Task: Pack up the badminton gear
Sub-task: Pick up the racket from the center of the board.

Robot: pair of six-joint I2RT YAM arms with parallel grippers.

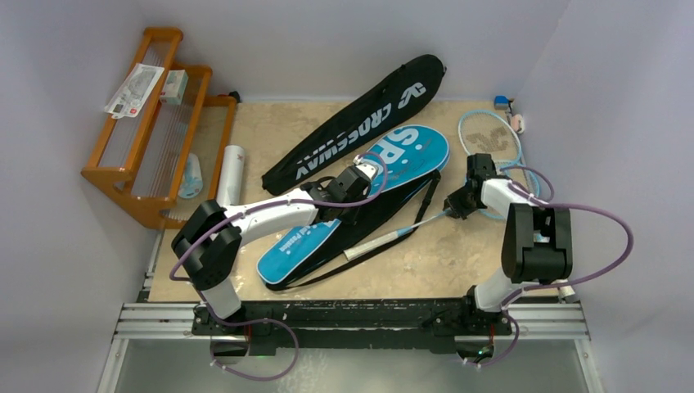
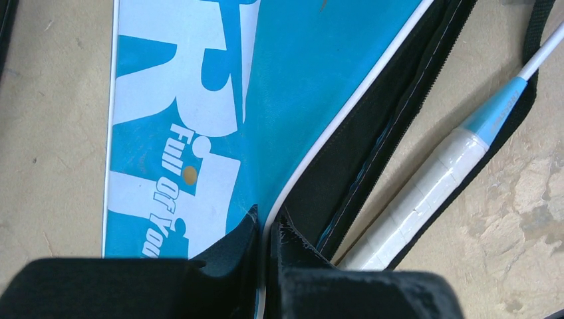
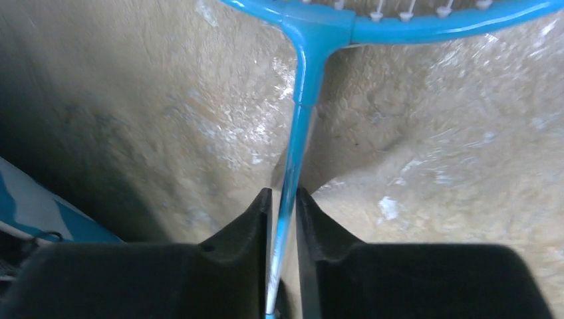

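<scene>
**A:** Where was the light-blue racket [image 1: 385, 238]?

**B:** Flat on the table [image 1: 442, 270], to the right of the blue "SPORT" cover [image 1: 409, 151]. Its white handle lay just beside the cover's open zip edge, and its head was out under the right arm. The right gripper [image 3: 284, 196] straddled the thin shaft just below the throat, with a finger close on either side. Whether the jaws truly pinched it, I couldn't tell.

**A:** And the left gripper [image 2: 267, 216]?

**B:** Clamped tight on the white-piped rim of the cover's upper flap.

**A:** How would you have done the step well?

**B:** I judged the job was getting that racket into the blue cover. I'd have closed firmly on the shaft first, since it was thin and could twist. The flap needed lifting enough to give a clear mouth. Then I'd have slid the racket in sideways and low, handle toward the narrow end, minding the loose strap [image 1: 431, 190] by the handle.

**A:** The count?

**B:** Two covers: the blue one and the black "CROSSWAY" cover [image 1: 360, 131] beyond it. Two rackets: the one between the right jaws and a second racket [image 1: 488, 131] near the far right corner. One white tube [image 1: 232, 173] lay beside one orange rack [image 1: 139, 131] at the left. I could pick out no shuttlecock for certain, and the bits in the far corner were too small to name.
</scene>
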